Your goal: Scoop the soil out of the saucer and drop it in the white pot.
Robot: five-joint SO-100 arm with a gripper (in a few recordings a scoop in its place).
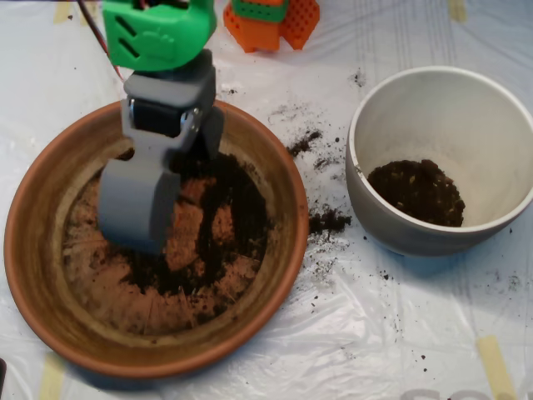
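On the left sits the saucer (33, 250), a wide, shallow terracotta dish, its orange-brown floor scraped bare in patches. The soil (237, 208) in it is dark and crumbly, smeared in a thin ragged layer across the middle and right of the dish. The grey tool (133, 204) hangs over the saucer's left half, its tip well above the dish floor; from above I cannot tell whether its shells are parted or closed. A green arm part (158, 33) carries it from the top. Further right, loose crumbs (329, 221) lie scattered on the plastic-covered tabletop (400, 333) between the two dishes. On the right stands the pot (366, 200), cream inside, with a dark clump of earth (416, 192) at its bottom.
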